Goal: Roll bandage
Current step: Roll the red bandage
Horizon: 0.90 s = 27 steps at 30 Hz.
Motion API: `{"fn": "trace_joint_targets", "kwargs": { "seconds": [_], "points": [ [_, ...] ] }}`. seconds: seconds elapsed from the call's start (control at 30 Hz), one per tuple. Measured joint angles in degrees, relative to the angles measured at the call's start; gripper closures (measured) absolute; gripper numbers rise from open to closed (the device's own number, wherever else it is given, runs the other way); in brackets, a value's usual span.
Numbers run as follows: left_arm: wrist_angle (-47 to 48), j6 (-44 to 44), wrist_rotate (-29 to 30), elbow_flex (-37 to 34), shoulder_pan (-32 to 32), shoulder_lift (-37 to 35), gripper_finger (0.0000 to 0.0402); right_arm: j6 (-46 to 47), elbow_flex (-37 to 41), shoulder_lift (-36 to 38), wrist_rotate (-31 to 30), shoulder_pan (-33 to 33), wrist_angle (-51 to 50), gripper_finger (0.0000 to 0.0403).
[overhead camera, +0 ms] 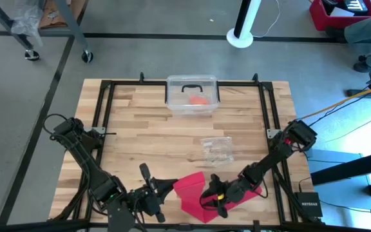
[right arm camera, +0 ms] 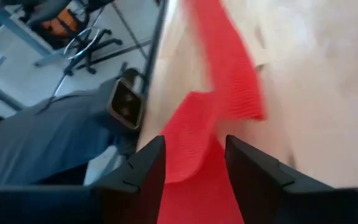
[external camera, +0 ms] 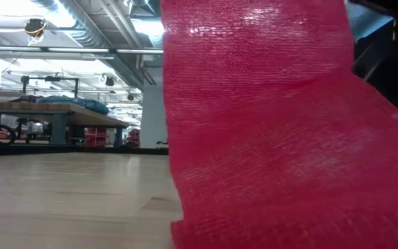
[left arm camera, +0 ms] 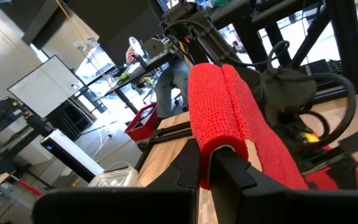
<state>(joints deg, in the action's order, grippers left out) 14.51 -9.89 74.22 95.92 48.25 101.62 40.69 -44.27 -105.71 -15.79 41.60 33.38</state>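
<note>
**Red band stretched between two grippers at the near edge**

Pale wood counter (overhead camera: 153,138) on a grey floor, and all the action sits at its near edge. The right gripper is down low there, the left one raised well above the wood, and the bandage (overhead camera: 195,193) lies between them as a folded red sheet, partly on the wood, partly lifted.

Left gripper (overhead camera: 170,185) is at the band's left corner, fingers pressed nearly together and pinching the cloth; from its wrist camera the red weave (left arm camera: 219,106) folds over the fingertip and runs away towards the other arm. Right gripper (overhead camera: 212,193) is on the band's right side, fingers (right arm camera: 143,168) spread partway, with the cloth (right arm camera: 194,146) running between them. Whether those fingers actually press the fabric is hard to say from here.

At table height the red mesh (external camera: 275,138) fills most of the picture, hanging close to the lens.

Farther back, a crinkly clear plastic bag (overhead camera: 216,149) lies mid-counter, well apart from the band. At the far edge stands a clear box (overhead camera: 192,96) with a small orange-red lump (overhead camera: 199,100) inside.
</note>
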Motion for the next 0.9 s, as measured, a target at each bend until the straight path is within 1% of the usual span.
{"fn": "trace_joint_targets", "kwargs": {
  "seconds": [0.1,0.13,0.23,0.27,0.4,0.5,0.6,0.67,0.7,0.77,0.83,0.9],
  "points": [
    [0.01,0.00,0.01,0.00,-0.02,0.00,0.0389,-0.02,-1.26,-0.43,0.54,0.08,-0.51,0.0237],
    [0.01,0.02,0.00,0.00,-0.02,0.00,0.0389,-0.15,-1.92,-0.89,-0.47,0.07,-0.36,0.0237],
    [-0.01,0.38,0.00,0.00,-0.01,0.00,0.0389,-0.30,-4.03,-2.92,-6.49,-0.04,-0.88,0.0237],
    [-0.01,0.42,0.00,0.00,-0.02,0.00,0.0389,-0.40,-4.73,-3.61,-7.00,-0.07,-1.45,0.0237],
    [-0.01,0.44,0.00,0.00,0.13,0.00,0.0389,-0.12,-7.66,-4.78,-7.33,-0.39,-10.30,0.0240],
    [-0.03,0.37,0.00,0.00,0.13,0.00,0.0389,-0.84,-8.87,-4.83,-8.34,-0.39,-12.72,0.0266],
    [-0.10,-0.03,0.31,0.00,0.40,0.00,0.0389,-4.27,-9.62,-4.81,-9.08,-0.39,-14.46,0.0323],
    [-0.16,-1.43,2.31,0.00,1.23,0.00,0.0389,-6.49,-10.16,-4.81,-8.70,-0.39,-16.01,0.0374],
    [-0.32,-2.73,4.30,-0.01,1.90,0.00,0.0389,-7.36,-10.50,-4.81,-8.37,-0.37,-16.50,0.0388],
    [-1.74,-5.55,9.43,-0.02,3.57,0.00,0.0389,-7.96,-10.75,-4.77,-7.32,-0.15,-18.07,0.0389],
    [-4.76,-9.28,14.53,-0.02,5.37,0.00,0.0389,-7.70,-10.71,-4.76,-7.55,0.04,-21.10,0.0387],
    [-8.19,-13.86,15.73,-0.02,7.06,-0.01,0.0389,-7.06,-10.71,-4.76,-8.49,0.04,-24.19,0.0396]
  ]
}}
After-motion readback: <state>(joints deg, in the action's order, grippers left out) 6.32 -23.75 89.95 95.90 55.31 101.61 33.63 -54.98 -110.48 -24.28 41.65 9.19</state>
